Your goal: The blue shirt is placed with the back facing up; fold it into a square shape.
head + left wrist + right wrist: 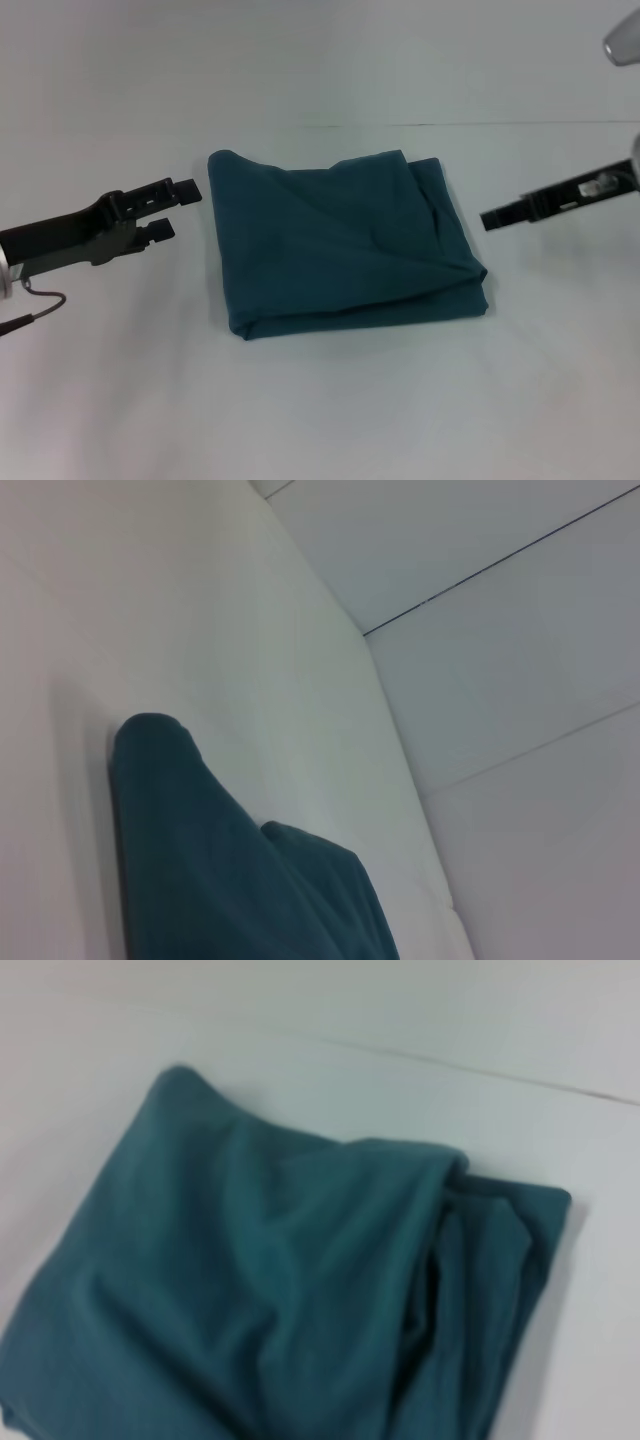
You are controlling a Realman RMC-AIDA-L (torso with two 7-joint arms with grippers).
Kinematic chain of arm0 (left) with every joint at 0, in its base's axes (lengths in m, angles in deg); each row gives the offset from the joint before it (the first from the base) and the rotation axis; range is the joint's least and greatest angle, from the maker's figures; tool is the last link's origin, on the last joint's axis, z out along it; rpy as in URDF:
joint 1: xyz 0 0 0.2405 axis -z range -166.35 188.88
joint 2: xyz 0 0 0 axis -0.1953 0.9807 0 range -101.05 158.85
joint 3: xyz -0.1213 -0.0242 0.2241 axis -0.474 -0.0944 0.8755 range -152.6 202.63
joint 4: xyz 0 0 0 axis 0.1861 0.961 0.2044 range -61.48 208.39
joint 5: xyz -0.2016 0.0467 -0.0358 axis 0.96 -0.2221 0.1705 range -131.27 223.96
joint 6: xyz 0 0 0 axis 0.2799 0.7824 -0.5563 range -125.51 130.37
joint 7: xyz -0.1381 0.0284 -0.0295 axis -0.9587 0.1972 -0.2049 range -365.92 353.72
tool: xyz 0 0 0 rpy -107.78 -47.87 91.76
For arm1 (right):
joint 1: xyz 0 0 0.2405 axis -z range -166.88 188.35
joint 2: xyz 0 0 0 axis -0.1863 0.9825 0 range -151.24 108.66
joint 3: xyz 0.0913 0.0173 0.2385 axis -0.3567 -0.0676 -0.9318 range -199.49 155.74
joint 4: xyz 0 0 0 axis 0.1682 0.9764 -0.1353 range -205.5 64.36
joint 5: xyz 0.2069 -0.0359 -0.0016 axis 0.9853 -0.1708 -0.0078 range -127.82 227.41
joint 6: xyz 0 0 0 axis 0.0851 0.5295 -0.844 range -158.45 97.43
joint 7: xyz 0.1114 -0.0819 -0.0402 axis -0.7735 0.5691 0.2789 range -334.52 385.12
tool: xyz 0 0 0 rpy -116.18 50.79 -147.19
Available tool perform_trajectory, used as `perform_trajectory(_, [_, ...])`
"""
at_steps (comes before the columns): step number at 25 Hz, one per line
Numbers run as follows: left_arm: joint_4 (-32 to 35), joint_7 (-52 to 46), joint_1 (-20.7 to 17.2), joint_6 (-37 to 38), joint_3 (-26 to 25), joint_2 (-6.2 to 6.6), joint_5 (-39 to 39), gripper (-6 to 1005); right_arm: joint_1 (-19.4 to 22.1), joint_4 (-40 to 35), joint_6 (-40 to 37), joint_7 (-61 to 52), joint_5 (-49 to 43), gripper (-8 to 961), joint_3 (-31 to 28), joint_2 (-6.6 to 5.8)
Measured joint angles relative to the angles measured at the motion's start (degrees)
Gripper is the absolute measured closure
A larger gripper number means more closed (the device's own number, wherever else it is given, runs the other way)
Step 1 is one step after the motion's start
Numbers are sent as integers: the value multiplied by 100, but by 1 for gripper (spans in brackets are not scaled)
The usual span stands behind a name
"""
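Lying folded into a rough square near the middle of the white table (pixel 330 400): the blue shirt (pixel 345 240), showing only plain teal cloth on top. Sitting slightly skewed, with its left edge running fairly straight from far to near and its near right corner pushing out farther right than the rest. Bunching into soft creases across the top layer, with a diagonal fold running toward the near right corner. Stacking in several layers along the near edge and along the right side, the lower layers peeking out a little on the right.

Hovering just left of the shirt, close to its far left corner but not touching it: the left gripper (pixel 172 210), released, with its two dark fingers (pixel 186 190) standing clearly apart and grasping nothing. Trailing below the left arm near the left border: a thin cable (pixel 40 300).

Hanging off to the right of the shirt, apart from its right edge and pointing toward it: the right gripper (pixel 498 217), turned edge-on, partly open; touching no cloth.

Filling most of the right wrist view with the rumpled bundle. Catching only a rounded corner of the fabric against the table in the left wrist view.
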Motion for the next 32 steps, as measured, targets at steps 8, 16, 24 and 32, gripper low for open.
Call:
perform_trajectory(8, [0,0,-14,-3,0,-7,120,49,-654,1330,234,-556,19,424,-10,-70])
perform_trajectory(16, [-3,-6,-11,-56,0,-21,125,49,-663,1486,271,-915,88,431,-21,-55])
perform_trajectory(24, [-9,0,3,-139,0,-45,128,49,-649,1687,639,-1108,65,438,25,-22])
perform_trajectory(32, [-9,0,-25,-211,0,-43,128,49,-676,1746,693,-1130,76,630,28,-9])
